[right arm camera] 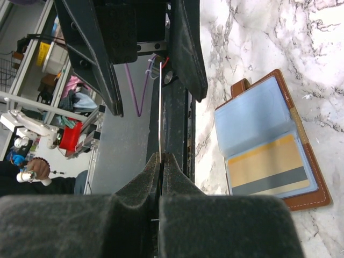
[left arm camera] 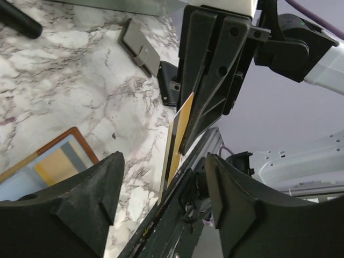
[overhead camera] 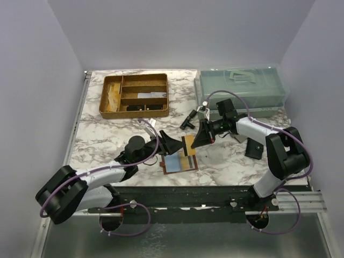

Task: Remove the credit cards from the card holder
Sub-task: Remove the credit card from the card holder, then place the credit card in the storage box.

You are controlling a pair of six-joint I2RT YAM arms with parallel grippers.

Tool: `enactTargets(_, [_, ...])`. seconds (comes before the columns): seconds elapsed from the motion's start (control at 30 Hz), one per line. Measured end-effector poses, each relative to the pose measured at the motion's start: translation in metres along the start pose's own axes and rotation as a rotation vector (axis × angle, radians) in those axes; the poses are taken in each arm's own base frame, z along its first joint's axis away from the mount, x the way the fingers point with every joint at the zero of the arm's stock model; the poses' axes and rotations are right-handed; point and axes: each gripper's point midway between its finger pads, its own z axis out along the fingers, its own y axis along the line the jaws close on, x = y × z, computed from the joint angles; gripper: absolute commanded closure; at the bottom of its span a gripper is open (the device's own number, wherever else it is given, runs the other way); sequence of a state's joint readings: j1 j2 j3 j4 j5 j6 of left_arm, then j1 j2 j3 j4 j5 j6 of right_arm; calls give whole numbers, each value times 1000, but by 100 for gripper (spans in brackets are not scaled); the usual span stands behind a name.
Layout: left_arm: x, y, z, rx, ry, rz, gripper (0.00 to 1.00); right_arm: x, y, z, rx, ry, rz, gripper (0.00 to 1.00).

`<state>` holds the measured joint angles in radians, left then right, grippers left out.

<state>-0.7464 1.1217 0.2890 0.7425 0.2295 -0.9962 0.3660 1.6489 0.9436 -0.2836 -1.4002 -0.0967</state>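
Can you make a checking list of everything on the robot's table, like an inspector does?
Surface: marbled table, no damage seen.
Job's things: card holder lies open on the table with a pocketed card, yellow, inside. A lifted card, also yellow, is out and off the table.
Clutter: divided tray, plastic box, black pouch, small black object.
Grippers: right gripper shut on the lifted card. Left gripper open, one finger on each side of that card.
Cables: purple cable loops over the right arm, and another runs along the left arm.
Surroundings: plain pale walls.
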Motion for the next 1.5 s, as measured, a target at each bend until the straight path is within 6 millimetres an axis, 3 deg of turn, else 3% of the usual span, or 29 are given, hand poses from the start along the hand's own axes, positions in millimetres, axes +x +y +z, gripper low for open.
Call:
enactTargets(0.1, [1,-4,12,32,20,6,47,1,-1,0,-4,1,9,100])
enactTargets(0.17, [3,-5,16,47,29,8,67,1,-1,0,-6,1,11,100])
enactTargets(0.23, [5,-5,19,59,40,5,93,1,-1,0,-8,1,12,100])
enactTargets(0.27, [6,-6,22,66,48,0,100,1,0,0,-9,1,12,100])
enactTargets(0.37, [7,-11,25,98,60,5,100,2,-1,0,-9,2,20,97])
enactTargets(0.53, [7,-14,27,122,69,10,100,1,-1,-2,-9,-2,35,66])
enactTargets(0.67, [2,-13,23,132,69,12,100,-4,-3,-2,10,-1,15,48])
enactTargets(0.73, [-10,-4,17,112,44,4,100,-6,-6,-2,33,0,2,42])
enactTargets(0.83, [-33,17,7,37,14,-26,100,-7,-11,-4,93,5,-23,35])
enactTargets(1.03, [-128,74,-25,-244,-120,-21,100,-18,-10,-12,213,-1,-123,34])
enactTargets(1.27, [-242,118,-60,-543,-157,173,100,-25,-6,-17,260,-10,-180,34])
enactTargets(1.5, [-314,167,-86,-715,-91,331,100,-25,-8,-17,271,-9,-180,34])
